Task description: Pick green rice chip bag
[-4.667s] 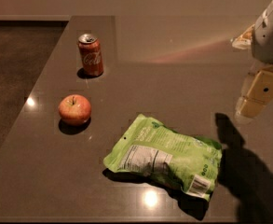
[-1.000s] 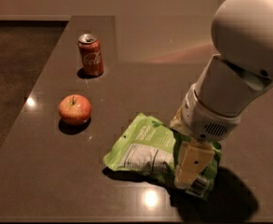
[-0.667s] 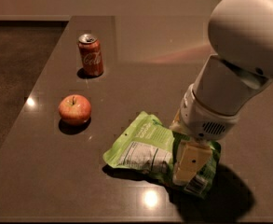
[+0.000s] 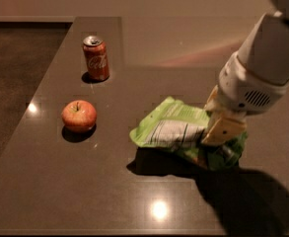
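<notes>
The green rice chip bag (image 4: 171, 125), a light green crinkly pouch with a white label, hangs tilted above the dark table (image 4: 85, 196) and casts a shadow below it. My gripper (image 4: 216, 141) is shut on the bag's right end, coming down from the white arm at the upper right. A cream finger (image 4: 224, 130) covers part of the bag. The bag's left end sticks out free towards the apple.
A red apple (image 4: 79, 116) sits on the table left of the bag. A red soda can (image 4: 96, 58) stands upright farther back on the left. The table's left edge drops to a dark floor.
The bag was flat on the table with my gripper pressed on its right end. Now the arm has risen and drawn back to the right, and the bag is lifted off the table.
</notes>
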